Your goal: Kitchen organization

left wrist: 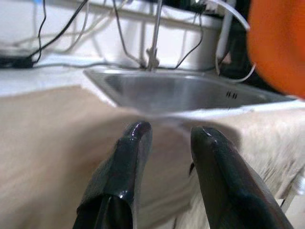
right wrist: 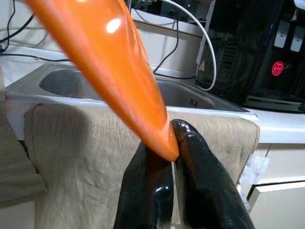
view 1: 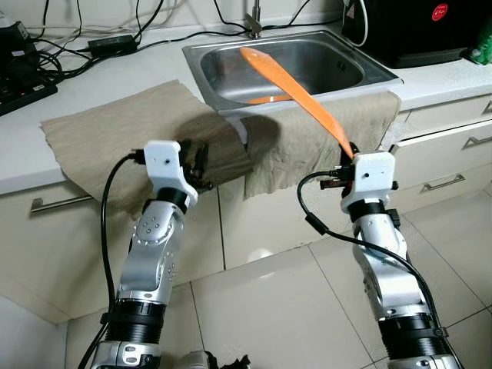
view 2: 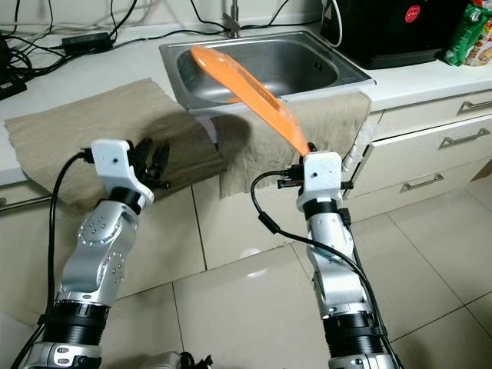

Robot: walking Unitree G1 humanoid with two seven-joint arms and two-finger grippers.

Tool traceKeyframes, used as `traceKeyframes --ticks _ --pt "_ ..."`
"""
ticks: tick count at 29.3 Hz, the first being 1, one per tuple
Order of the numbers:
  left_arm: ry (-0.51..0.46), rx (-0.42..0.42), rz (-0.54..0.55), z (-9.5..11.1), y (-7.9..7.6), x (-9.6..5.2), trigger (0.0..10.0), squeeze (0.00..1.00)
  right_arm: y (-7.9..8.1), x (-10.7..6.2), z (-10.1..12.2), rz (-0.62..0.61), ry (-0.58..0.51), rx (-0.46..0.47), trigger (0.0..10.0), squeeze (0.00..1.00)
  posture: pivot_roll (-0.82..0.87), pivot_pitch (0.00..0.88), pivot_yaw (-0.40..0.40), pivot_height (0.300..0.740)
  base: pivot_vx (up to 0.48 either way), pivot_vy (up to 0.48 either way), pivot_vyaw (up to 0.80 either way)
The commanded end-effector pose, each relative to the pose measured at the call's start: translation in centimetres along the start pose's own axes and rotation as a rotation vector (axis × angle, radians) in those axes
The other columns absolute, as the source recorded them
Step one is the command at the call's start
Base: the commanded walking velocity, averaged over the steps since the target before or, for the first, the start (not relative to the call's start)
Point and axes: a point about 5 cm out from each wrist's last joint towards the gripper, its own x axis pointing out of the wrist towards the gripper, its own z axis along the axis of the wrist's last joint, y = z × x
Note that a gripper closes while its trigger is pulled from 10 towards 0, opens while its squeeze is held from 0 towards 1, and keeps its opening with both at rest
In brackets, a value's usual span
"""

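I've got the right gripper (right wrist: 167, 152) clamped on the rim of the orange plate (view 1: 296, 91), below the counter edge by the cloth (view 1: 307, 142). The plate slants up and away from my fingers, its far side over the steel sink (view 1: 307, 65). My left gripper (left wrist: 164, 143) hangs with fingers apart, holding nothing, just before the other cloth (view 1: 115, 127).

Home kitchen: steel sink (view 1: 307, 65), drawers (view 1: 446, 157).
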Motion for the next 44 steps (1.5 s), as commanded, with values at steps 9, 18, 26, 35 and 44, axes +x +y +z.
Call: traceKeyframes --ticks 9,18,26,35,44 --pt "-0.056 0.013 -0.067 1.6 -1.2 0.4 10.0 0.00 0.0 -0.4 -0.8 -0.004 0.021 -0.022 0.0 0.00 0.01 0.000 0.046 0.740 0.460 0.000 0.00" --pt "-0.045 0.018 -0.084 1.4 -1.5 0.3 10.0 0.00 0.4 -0.6 -1.5 0.006 0.042 -0.026 0.0 0.00 0.01 0.000 0.049 0.740 0.480 0.000 0.00" --pt "-0.039 0.014 -0.071 1.3 -1.6 0.4 10.0 0.00 0.5 -0.7 -1.7 0.007 0.049 -0.028 0.0 0.00 0.01 0.000 0.051 0.740 0.480 0.000 0.00" --pt "-0.043 -0.002 -0.056 1.3 -1.7 0.3 10.0 0.00 0.6 -0.6 -1.8 0.016 0.047 -0.028 0.0 0.00 0.02 0.000 0.050 0.740 0.479 0.000 0.00" --pt "-0.049 -0.012 -0.043 1.4 -1.8 0.4 10.0 0.00 0.8 0.0 -1.0 0.029 0.018 -0.029 0.0 0.00 0.02 0.000 0.047 0.740 0.463 0.000 0.00"
